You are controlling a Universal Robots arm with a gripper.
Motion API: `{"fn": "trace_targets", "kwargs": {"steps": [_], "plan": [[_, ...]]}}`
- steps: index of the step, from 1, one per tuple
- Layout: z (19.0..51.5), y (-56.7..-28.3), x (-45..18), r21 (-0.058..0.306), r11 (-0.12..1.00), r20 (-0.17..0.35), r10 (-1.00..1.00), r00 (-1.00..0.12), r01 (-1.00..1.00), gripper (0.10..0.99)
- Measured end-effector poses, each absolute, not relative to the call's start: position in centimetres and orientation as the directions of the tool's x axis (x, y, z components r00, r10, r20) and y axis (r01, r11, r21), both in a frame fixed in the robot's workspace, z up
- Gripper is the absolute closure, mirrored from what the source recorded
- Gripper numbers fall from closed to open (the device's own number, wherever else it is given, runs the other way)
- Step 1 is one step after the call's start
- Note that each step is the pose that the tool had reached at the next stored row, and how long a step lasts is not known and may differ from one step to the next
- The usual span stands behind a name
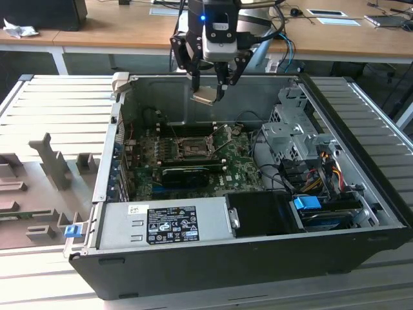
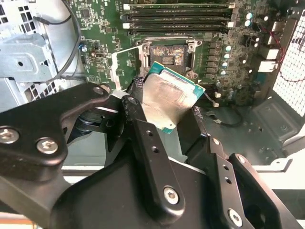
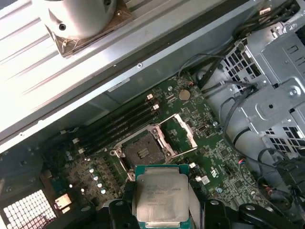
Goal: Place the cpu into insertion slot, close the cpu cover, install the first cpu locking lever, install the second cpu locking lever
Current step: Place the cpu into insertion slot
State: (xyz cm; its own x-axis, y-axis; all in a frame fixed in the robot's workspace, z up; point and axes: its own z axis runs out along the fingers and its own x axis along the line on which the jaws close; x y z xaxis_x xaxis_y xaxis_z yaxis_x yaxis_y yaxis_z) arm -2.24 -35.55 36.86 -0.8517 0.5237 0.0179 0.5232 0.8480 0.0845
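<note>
My gripper (image 1: pixel 208 93) is shut on the cpu (image 1: pixel 204 97), a flat square chip with a pale silver face and green edge. It hangs above the back of the open computer case. In both wrist views the cpu (image 2: pixel 167 97) (image 3: pixel 159 194) sits between the black fingers (image 2: pixel 143 129), tilted, well above the board. The insertion slot (image 1: pixel 190 147) (image 2: pixel 167 55) (image 3: pixel 142 152) lies bare on the green board below, its dark square socket exposed. The cpu cover (image 3: pixel 184 132) (image 2: pixel 123 67) stands swung open at one side of the slot.
The black case (image 1: pixel 258 258) walls the board in. A black card (image 1: pixel 187 174) lies in front of the slot, memory slots (image 3: pixel 114 125) behind it. A drive cage (image 1: pixel 290 129) and cables (image 1: pixel 310 171) fill the exterior view's right. Grey fixtures (image 1: pixel 51 165) stand outside on the left.
</note>
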Motion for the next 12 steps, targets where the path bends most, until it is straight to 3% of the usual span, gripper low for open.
{"fn": "trace_targets", "kwargs": {"steps": [12], "plan": [[36.72, -35.55, -2.24, 0.084, 0.772, 0.017, 0.631, -0.775, 0.63, 0.557]]}}
